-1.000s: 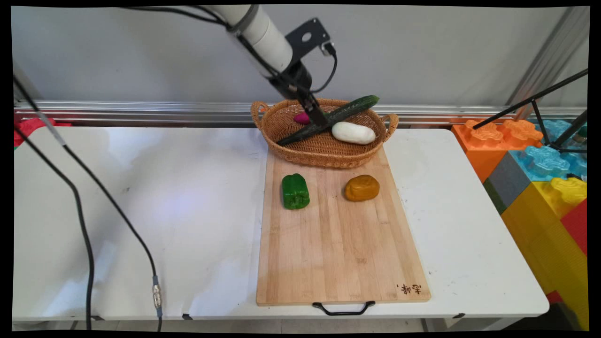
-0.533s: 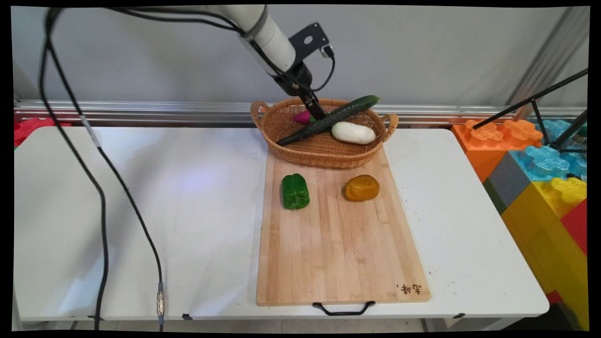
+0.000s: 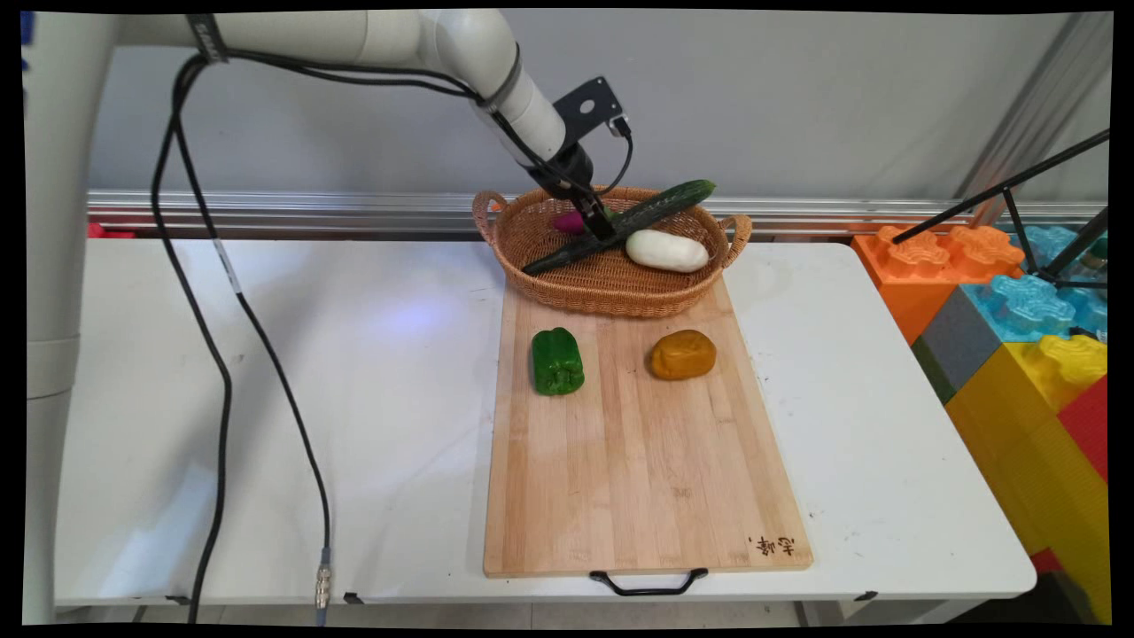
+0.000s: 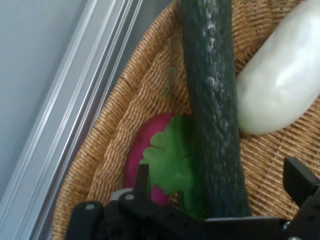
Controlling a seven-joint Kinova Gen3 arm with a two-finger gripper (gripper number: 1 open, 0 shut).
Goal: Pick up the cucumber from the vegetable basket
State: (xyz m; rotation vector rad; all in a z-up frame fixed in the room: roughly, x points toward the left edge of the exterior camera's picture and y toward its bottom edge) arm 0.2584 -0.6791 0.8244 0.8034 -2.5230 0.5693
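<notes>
Since a moment ago, the arm has dipped slightly lower into the basket, its tip now against the cucumber; everything else lies unchanged.

Largest is the white bench (image 3: 354, 399), carrying a long wooden cutting board (image 3: 638, 470) with a black handle at its near edge. At the board's far end sits an oval wicker basket (image 3: 611, 288) with two side handles. A long dark green cucumber (image 3: 620, 227) lies diagonally across the basket, one end poking over the far right rim. Just beside it on the right rests a white elongated vegetable (image 3: 667, 251). On the cucumber's other side, partly hidden, is a magenta vegetable with green leaves (image 4: 150, 155).

On the board, near the basket, a green bell pepper (image 3: 557, 361) lies to the left and a brownish-orange vegetable (image 3: 683, 354) to the right, well apart.

Smallest, the black end effector (image 4: 217, 187) is spread wide, its fingers (image 4: 300, 180) straddling the cucumber without pinching it.
</notes>
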